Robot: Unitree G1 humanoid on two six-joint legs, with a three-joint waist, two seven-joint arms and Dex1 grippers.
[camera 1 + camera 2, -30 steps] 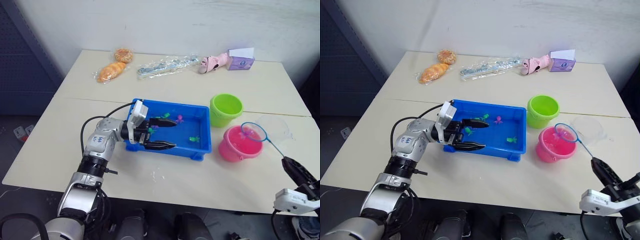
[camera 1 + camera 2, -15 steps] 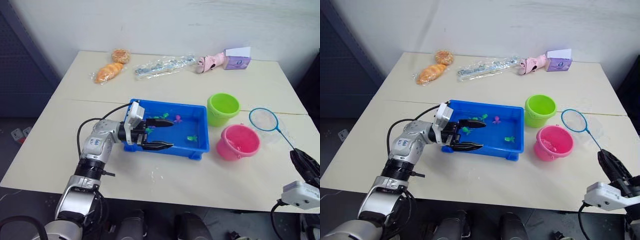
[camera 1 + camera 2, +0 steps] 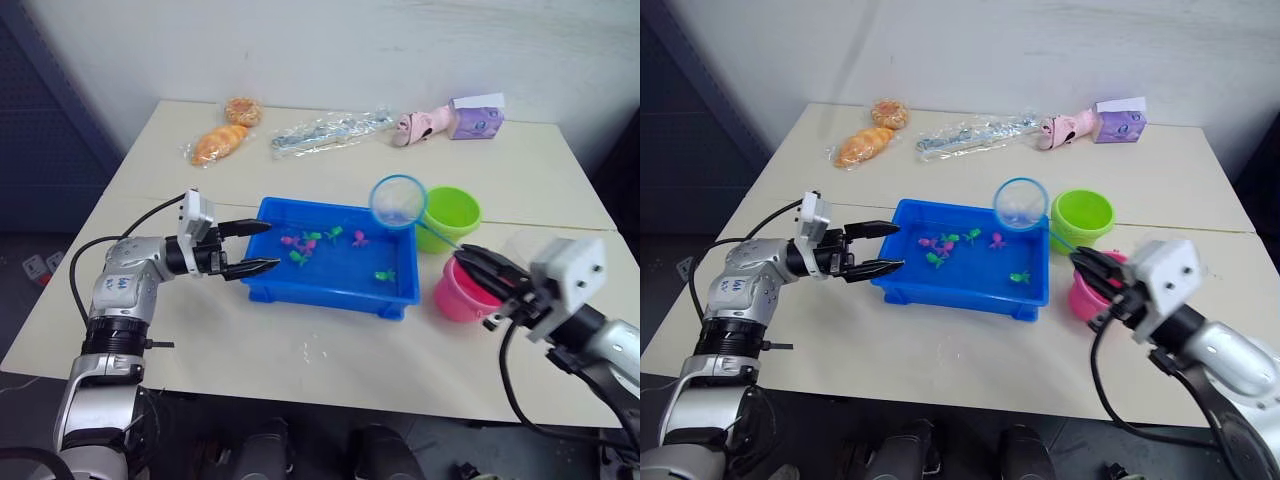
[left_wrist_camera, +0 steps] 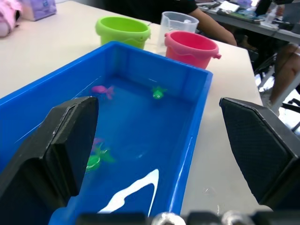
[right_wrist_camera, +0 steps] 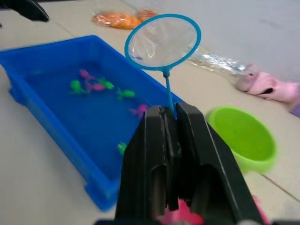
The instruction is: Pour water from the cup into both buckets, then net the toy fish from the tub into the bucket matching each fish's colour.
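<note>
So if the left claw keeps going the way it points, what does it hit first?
Possibly the right gripper: the open left claw points over the blue tub towards it, though depth is unclear.

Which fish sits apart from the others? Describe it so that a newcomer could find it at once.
Start at the blue tub in the middle of the table. Most fish cluster near its centre; this one is the green fish alone near the end by the pink bucket, with open water around it.

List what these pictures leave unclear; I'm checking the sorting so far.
- Pink bucket: in the eye views the right gripper covers its mouth, so any fish inside are hidden.
- Green bucket: water level too faint to judge.
- Clear cup: partly behind the pink bucket in the left wrist view.
</note>
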